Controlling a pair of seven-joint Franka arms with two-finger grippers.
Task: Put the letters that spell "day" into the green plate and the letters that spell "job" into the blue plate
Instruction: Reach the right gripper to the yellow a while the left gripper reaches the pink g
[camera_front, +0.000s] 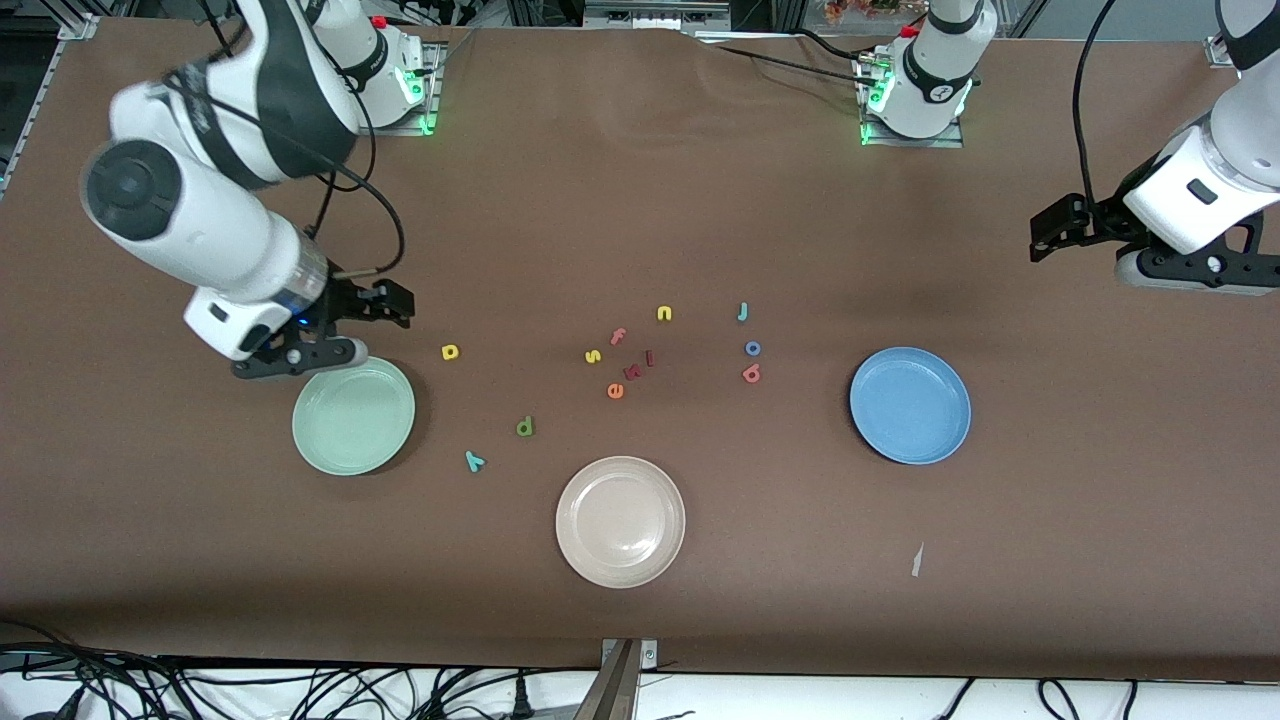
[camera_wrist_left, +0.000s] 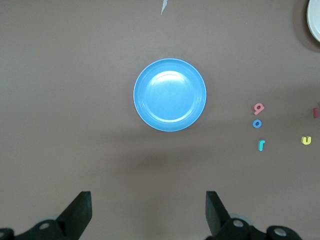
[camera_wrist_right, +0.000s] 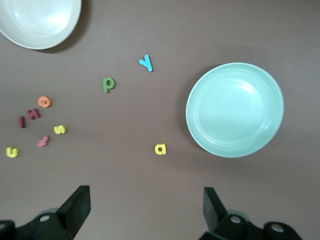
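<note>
Front view alone shows beige plate (camera_front: 620, 521) whole, grippers apart.

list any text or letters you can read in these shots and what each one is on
No printed words, labels or brands are readable; only loose foam letters on the brown table:
"a" yellow letter
"d" olive-green letter
"y" teal letter
"j" teal-blue letter
"o" blue ring
"b" red-pink letter
"s" yellow letter
"n" yellow letter
"e" orange letter
"f" pink letter
Two dark red letters: too small to read.
</note>
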